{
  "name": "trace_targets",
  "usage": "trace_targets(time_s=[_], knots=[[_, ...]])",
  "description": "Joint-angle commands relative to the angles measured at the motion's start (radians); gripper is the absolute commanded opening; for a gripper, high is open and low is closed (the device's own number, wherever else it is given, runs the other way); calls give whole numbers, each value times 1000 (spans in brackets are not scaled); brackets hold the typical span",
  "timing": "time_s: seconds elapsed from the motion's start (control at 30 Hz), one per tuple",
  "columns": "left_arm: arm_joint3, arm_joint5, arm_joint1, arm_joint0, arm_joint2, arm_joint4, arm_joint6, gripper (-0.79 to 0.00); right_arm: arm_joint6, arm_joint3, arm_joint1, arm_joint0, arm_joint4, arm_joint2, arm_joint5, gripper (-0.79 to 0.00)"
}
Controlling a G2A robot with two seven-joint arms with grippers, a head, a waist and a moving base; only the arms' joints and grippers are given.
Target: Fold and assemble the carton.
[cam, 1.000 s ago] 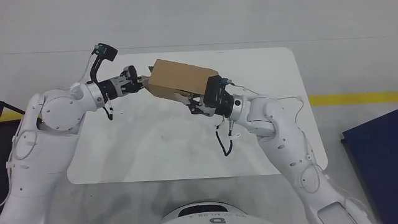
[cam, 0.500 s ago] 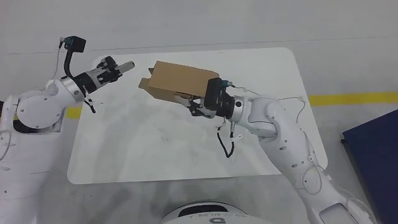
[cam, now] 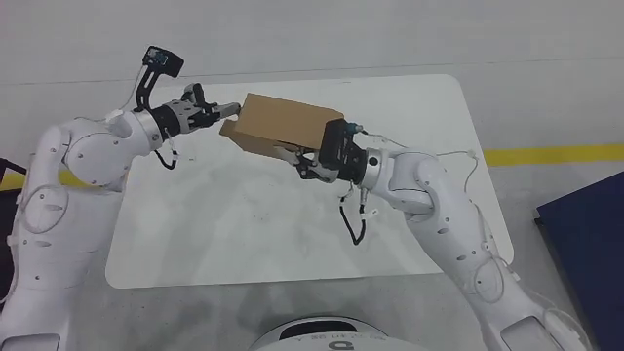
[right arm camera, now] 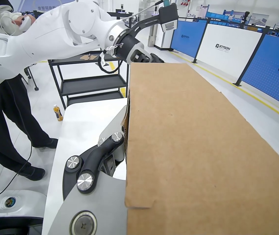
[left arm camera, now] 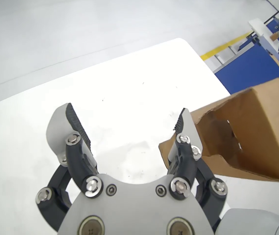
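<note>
Carton (cam: 285, 125) just beside left tool (left arm camera: 127, 109)

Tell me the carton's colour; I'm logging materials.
The carton is plain brown cardboard, clearest in the right wrist view.

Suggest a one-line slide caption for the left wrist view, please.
Open left gripper over the white table, one finger by the open end of the brown carton.

Over the table (cam: 244, 224), the carton (cam: 288, 119) sits between the left claw (cam: 232, 110) and the right claw (cam: 297, 159).
</note>
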Motion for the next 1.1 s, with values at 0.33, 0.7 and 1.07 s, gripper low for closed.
trace_targets(time_s=[0.33,0.7,1.07], knots=[[-75,-35,-2,22,35,61,58,0,-2,32,2,25,21,-9,5,-785],[-47,-26,3,69,-23,25,114,0,-23,12,10,13,14,11,7,-785],[46,-82,15,265,-209,-137,197,0,-69,-46,21,-17,3,35,-22,-785]])
